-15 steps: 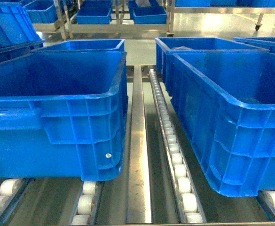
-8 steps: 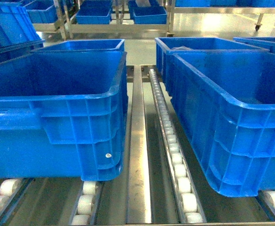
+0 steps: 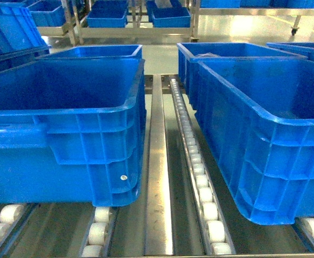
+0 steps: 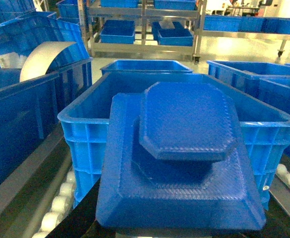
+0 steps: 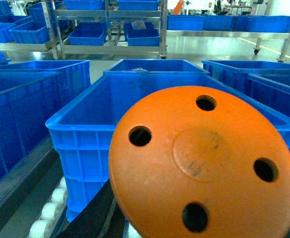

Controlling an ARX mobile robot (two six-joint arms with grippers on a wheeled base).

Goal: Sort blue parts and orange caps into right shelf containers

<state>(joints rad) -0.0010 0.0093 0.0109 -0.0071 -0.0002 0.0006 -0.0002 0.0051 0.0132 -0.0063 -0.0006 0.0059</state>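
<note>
While neither gripper shows in the head view, that view gives four crates on the roller lanes: left front crate [image 3: 65, 134], left rear crate [image 3: 100, 51], right front crate [image 3: 269, 134], right rear crate [image 3: 226, 51]. A metal rail [image 3: 159, 172] and a roller strip [image 3: 197, 172] run between the two columns. More blue bins [image 3: 170, 16] sit on racks in the background.

One blue part [image 4: 182, 158] fills the left wrist view – a flat stepped plate with a raised octagonal block on top, broad face to the camera, long axis running away from the lens toward the crate [image 4: 85, 129] behind it. It sits right at the wrist; the left gripper is most likely closed on it.

One orange cap [image 5: 204, 166] fills the right wrist view – a round disc with four holes, flat face toward the camera, in front of a blue crate [image 5: 80, 144]. Right gripper's fingers are also most likely closed on the cap.

Contents: left front crate's interior looks bare where visible. Right rear crate holds something pale near its far side, too indistinct to identify. The right front crate's floor is mostly out of sight.
</note>
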